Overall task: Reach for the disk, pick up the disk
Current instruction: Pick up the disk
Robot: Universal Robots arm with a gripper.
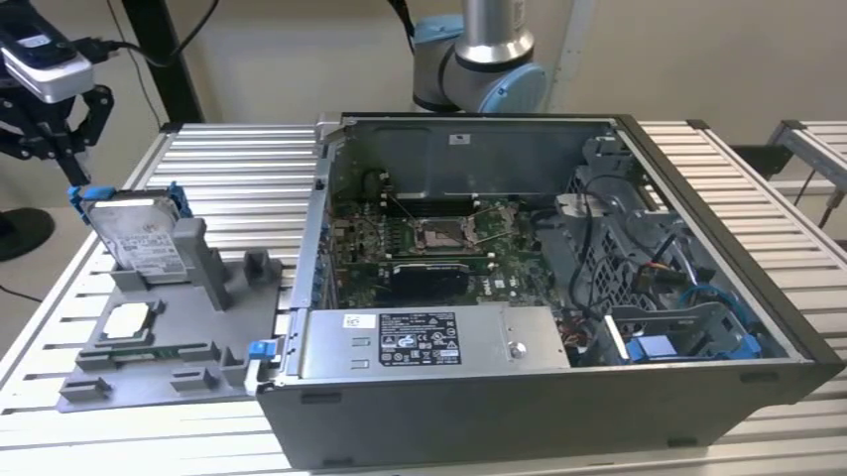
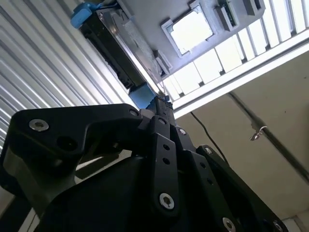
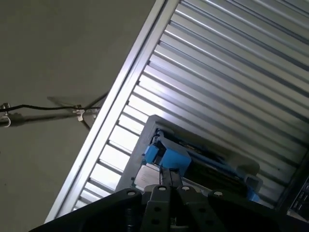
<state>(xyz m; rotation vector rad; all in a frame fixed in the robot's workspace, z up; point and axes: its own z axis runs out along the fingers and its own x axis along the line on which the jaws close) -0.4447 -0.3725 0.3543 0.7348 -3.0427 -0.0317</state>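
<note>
Disk (image 1: 138,238) stands upright in grey holder (image 1: 198,307), left side of exterior view, on slatted table (image 1: 238,159). Gripper (image 1: 71,180) hangs at upper left of frame, jaws drawn together. Tips sit at top corner of blue bracket (image 3: 166,157); cannot tell whether they pinch it.

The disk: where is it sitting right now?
In the exterior view the disk stands on edge at the exterior view's left, in the grey holder, beside the open computer case; the gripper hangs just above its top corner.
</note>
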